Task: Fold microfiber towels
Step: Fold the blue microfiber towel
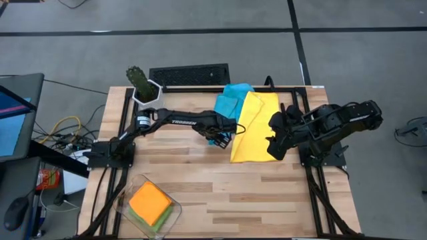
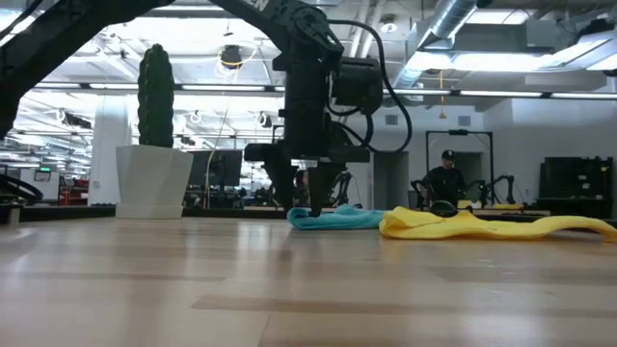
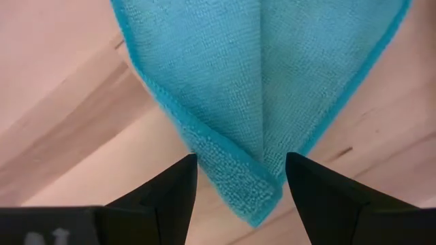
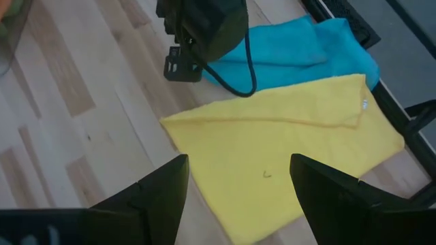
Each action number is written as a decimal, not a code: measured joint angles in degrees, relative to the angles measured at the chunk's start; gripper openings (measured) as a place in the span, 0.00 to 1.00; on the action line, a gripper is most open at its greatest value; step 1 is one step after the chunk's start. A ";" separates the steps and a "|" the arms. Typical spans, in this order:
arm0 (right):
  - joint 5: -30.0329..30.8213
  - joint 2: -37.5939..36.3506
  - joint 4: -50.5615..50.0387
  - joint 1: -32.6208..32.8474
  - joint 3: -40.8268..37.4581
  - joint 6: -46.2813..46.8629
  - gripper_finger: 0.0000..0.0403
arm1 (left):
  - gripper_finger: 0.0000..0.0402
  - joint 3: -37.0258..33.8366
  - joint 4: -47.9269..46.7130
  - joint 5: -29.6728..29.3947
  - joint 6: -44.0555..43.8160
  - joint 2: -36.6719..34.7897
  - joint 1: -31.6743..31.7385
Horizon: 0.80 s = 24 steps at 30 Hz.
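A light blue towel lies bunched at the table's far middle, one corner pointing toward the near edge. My left gripper points straight down at that corner, open, with a finger on each side of it and its tips close to the tabletop. Whether the fingers touch the cloth I cannot tell. A yellow towel lies flat just right of the blue one, one long edge folded over. My right gripper hangs open, high above the yellow towel's right side.
A cactus in a white pot stands at the far left. A clear container at the near left holds an orange towel on a green one. A black grille lies past the far edge. A person stands in the room behind.
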 joint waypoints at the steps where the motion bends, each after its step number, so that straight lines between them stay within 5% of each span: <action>1: 0.00 0.00 -0.01 0.00 0.00 -0.11 0.70 | 0.54 0.00 -0.17 -0.34 -0.23 0.00 -0.11; 24: -0.01 0.00 -2.58 0.02 -0.02 -0.15 0.70 | 0.40 -2.19 -0.47 -2.83 0.15 -2.97 1.14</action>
